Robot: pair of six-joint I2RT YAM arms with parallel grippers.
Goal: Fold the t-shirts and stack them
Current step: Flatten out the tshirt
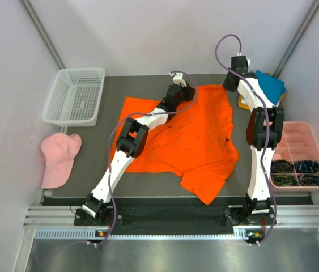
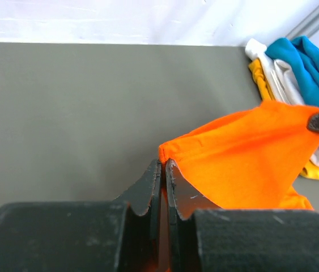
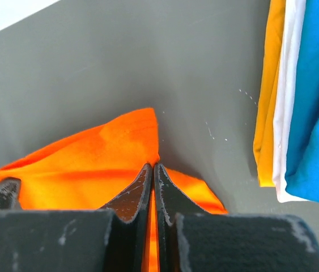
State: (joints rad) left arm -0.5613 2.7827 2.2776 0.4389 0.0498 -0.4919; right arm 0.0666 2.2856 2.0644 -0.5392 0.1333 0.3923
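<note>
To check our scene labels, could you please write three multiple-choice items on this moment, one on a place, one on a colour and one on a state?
1. Where does the white basket stand?
A. At the far left corner of the table
B. At its near right corner
C. In its middle

2. Which colour tops the shirt pile at the far right?
A. Amber yellow
B. White
C. Teal blue

3. How is the left tool?
A. Wide open
B. Shut on the far edge of the orange t-shirt
C. Shut, holding nothing

Answers:
1 A: the top view shows it far left, near the wall.
2 C: teal lies uppermost in the top view.
3 B: its wrist view shows it closed with orange cloth pinched in it.
</note>
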